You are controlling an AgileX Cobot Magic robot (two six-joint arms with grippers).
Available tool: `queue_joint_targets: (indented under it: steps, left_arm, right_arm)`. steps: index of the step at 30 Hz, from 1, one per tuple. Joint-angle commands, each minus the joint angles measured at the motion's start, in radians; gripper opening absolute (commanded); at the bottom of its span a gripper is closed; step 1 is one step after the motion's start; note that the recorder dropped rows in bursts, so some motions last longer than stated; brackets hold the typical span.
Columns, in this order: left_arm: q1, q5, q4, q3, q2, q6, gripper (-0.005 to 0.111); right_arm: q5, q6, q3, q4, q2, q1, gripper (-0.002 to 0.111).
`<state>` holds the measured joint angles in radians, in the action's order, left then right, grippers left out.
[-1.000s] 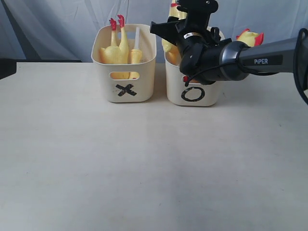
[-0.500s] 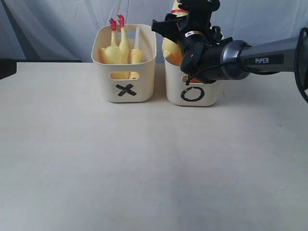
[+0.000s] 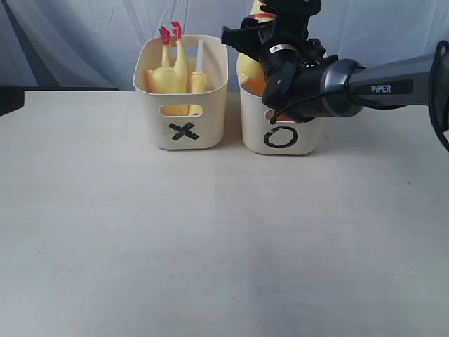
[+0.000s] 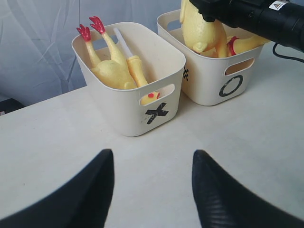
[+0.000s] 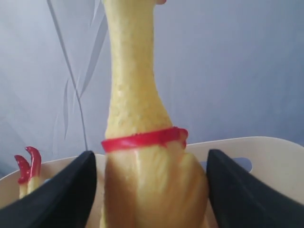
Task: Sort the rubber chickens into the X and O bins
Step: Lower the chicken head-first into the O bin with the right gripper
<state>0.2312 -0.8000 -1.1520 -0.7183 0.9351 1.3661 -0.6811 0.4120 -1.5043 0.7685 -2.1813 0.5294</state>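
The left gripper (image 4: 153, 161) hangs half open and empty over the counter (image 3: 210, 246). At eleven o'clock on the counter, the X bin (image 3: 210, 137) holds a feet-up chicken (image 3: 168, 77). Just beside it, at its three o'clock, the O bin (image 3: 312, 140) holds an upright chicken (image 5: 137, 95). The right gripper (image 5: 151, 154) stands open astride its neck, with a gap on one side. It should rise straight up, jaws wide, so the comb isn't snagged.

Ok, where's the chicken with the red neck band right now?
The chicken stands neck-up in the O bin, on the right of the exterior view, just right of the X bin, between the right gripper's fingers.
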Motion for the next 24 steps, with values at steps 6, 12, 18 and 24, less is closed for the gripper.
queue_joint_targets:
  steps: [6, 12, 18, 24]
  left_arm:
    - [0.004, -0.007, -0.013, 0.002, 0.0, -0.004, 0.049]
    - [0.004, -0.008, -0.013, 0.002, 0.0, -0.004, 0.049]
    - [0.004, -0.008, -0.013, 0.002, 0.0, -0.004, 0.049]
    - [0.004, -0.008, -0.013, 0.002, 0.0, -0.004, 0.049]
  right_arm:
    - [-0.03, 0.013, -0.007, -0.008, 0.033, -0.028, 0.062]
    - [-0.018, 0.033, -0.007, -0.004, 0.035, -0.04, 0.062]
    - [-0.015, 0.033, -0.007, -0.02, 0.035, -0.04, 0.062]
    - [-0.003, 0.033, -0.007, -0.033, 0.04, -0.04, 0.062]
